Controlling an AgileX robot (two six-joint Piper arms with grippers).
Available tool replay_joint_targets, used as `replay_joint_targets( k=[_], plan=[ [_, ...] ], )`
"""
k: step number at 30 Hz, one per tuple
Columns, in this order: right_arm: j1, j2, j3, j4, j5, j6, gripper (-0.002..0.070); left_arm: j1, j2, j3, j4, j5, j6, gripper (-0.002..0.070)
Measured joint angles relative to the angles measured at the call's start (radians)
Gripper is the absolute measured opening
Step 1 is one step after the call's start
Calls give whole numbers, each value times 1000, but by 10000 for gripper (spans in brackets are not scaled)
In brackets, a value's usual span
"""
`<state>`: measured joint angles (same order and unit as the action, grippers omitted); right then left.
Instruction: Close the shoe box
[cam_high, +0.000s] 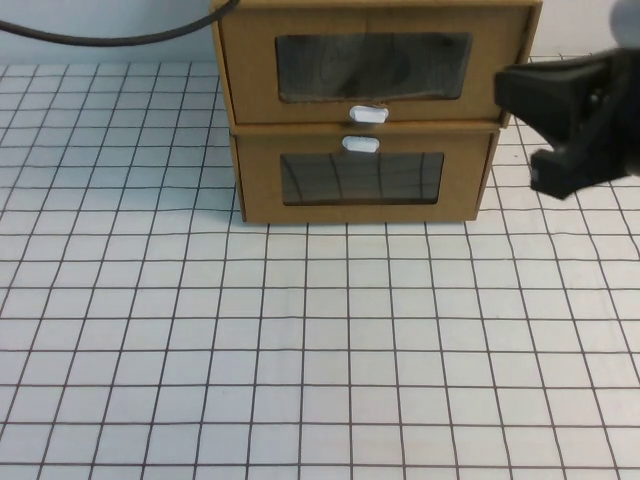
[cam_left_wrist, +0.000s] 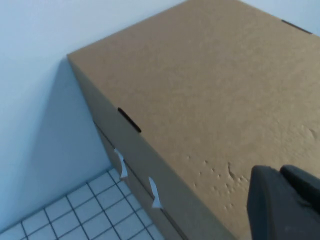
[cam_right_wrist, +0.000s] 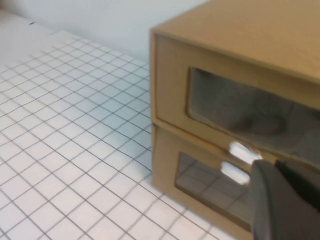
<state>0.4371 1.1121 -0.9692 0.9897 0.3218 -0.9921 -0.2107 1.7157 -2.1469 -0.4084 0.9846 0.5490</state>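
The shoe box (cam_high: 375, 65) is the upper of two stacked brown cardboard drawers, with a clear window and a white pull tab (cam_high: 368, 113) below it. Its front looks level with the lower drawer's front. It also shows in the right wrist view (cam_right_wrist: 240, 85) and, from above, in the left wrist view (cam_left_wrist: 210, 95). My right gripper (cam_high: 510, 90) hangs shut and empty just off the box's front right corner; in its own view (cam_right_wrist: 272, 167) it is near the tabs. My left gripper (cam_left_wrist: 280, 172) is shut and empty above the box's top, out of the high view.
The matching lower drawer (cam_high: 365, 178) has its white tab (cam_high: 361, 144) above its window. Both stand at the back of a white gridded table (cam_high: 300, 350) against a pale wall. A black cable (cam_high: 100, 40) crosses the back left.
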Motion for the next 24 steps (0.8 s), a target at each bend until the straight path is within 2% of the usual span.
replay_joint_targets(
  k=[5, 13, 18, 22, 24],
  plan=[
    [0, -126, 111, 19, -45, 0, -13, 0, -188, 202, 50, -15, -51, -2],
    [0, -211, 117, 29, -9, 0, -13, 0, -609, 776, 61, -229, -94, -2],
    [0, -217, 119, -4, 15, 1, -13, 0, -851, 1125, 146, -335, -161, -2],
    [0, -234, 119, -34, 67, 24, -13, 0, -985, 1293, 194, -362, -222, -2],
    [0, -249, 119, -112, 95, 94, -13, 0, -1047, 1356, 201, -364, -241, -2]
  ],
)
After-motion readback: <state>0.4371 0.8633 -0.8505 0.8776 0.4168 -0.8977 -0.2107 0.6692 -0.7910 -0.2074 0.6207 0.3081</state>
